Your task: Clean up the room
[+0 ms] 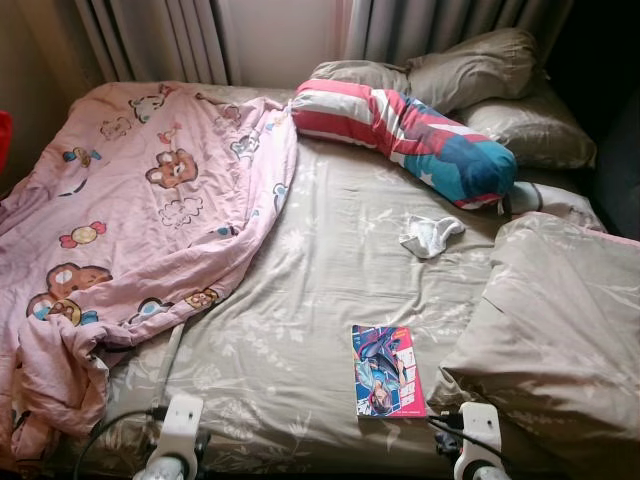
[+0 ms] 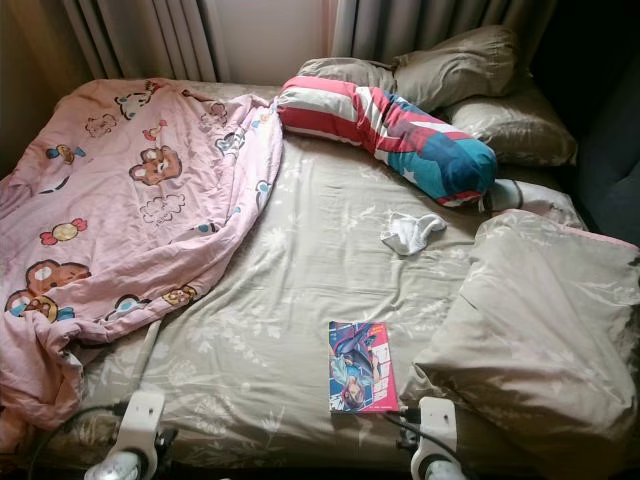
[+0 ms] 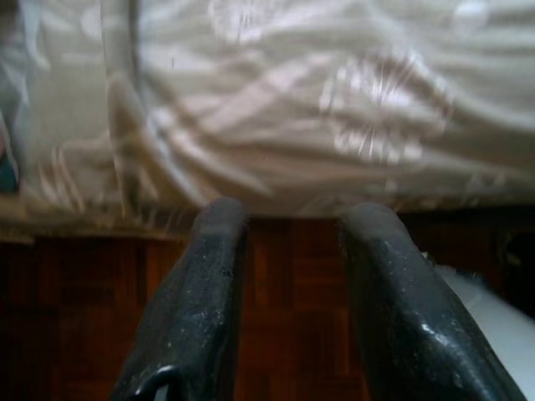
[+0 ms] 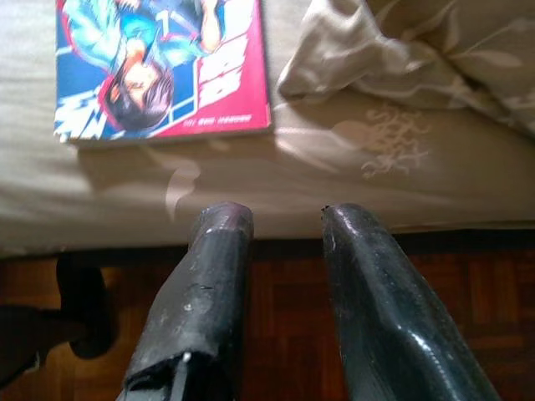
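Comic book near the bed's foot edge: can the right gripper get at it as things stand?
Probably yes. The comic book lies flat on the sheet just ahead of the right gripper, jaws open and empty, nothing between them. The crumpled duvet sits beside it, not over it.

Silvery-white wrists (image 1: 181, 420) trail black cables; each end effector (image 3: 292, 251) has two scuffed black fingers.

Bed (image 1: 300, 300) ahead. Blanket (image 1: 130, 210) heaped at 10 o'clock, bolster (image 1: 410, 135) and pillows (image 1: 500, 90) at 1, sock (image 1: 430, 235) mid-bed, comic book (image 1: 387, 370) near front edge, duvet (image 1: 560, 330) at 3.
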{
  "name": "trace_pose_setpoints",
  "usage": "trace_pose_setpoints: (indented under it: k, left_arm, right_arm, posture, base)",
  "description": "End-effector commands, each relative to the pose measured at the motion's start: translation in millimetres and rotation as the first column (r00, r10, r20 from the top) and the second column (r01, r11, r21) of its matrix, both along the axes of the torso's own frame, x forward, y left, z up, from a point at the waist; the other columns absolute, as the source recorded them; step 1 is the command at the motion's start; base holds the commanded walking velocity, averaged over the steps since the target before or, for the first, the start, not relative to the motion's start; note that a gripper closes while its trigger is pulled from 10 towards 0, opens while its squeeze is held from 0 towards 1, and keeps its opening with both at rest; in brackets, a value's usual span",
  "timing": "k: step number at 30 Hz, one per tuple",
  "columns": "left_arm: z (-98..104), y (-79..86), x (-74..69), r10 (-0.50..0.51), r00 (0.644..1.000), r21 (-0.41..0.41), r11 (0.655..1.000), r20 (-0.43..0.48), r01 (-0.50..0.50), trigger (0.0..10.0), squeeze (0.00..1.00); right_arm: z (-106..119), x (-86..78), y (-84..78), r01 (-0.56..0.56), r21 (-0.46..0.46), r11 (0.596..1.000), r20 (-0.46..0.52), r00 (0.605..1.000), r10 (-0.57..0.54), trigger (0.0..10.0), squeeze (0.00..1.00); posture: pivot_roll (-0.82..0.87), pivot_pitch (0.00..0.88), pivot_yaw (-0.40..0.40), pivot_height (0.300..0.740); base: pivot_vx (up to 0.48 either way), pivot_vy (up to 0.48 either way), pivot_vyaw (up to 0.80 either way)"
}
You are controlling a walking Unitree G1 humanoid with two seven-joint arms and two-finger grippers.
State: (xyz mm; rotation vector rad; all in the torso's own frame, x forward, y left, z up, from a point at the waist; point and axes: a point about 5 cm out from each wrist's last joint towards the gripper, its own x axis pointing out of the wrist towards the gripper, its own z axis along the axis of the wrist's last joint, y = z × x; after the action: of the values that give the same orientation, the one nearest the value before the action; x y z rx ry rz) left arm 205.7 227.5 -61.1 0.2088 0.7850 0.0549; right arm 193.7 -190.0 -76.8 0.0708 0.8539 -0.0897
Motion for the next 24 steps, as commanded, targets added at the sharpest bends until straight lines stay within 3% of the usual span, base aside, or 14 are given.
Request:
trace_pose_setpoints:
  k: [1,13,24]
  left_arm:
    - [-3.2,1.1,-5.1,-0.003,1.0,0.008,1.0,-0.028,0.003,10.0,0.0]
    - [1.2,1.9,1.8,-0.019,1.0,0.015,1.0,-0.004,0.019,10.0,0.0]
    - [-2.1,0.3,-3.3,-0.014,1.0,0.009,1.0,-0.017,0.014,10.0,0.0]
  right_arm:
    - [-2.3,-3.5,1.0,-0.009,-0.002,1.0,-0.022,1.0,0.008,10.0,0.0]
    - [-3.1,-4.4,1.7,-0.002,-0.01,1.0,-0.035,0.999,0.002,10.0,0.0]
    - [-2.6,-3.4,1.4,0.016,-0.007,1.0,-0.031,0.999,-0.016,10.0,0.0]
  posture:
    - [0.02,0.068,-0.047,0.74]
    - [0.02,0.071,-0.036,0.74]
    - [0.02,0.095,-0.035,0.74]
  base:
    - [0.0,-0.281,0.0]
    - [0.0,-0.337,0.0]
    - [0.0,-0.376,0.0]
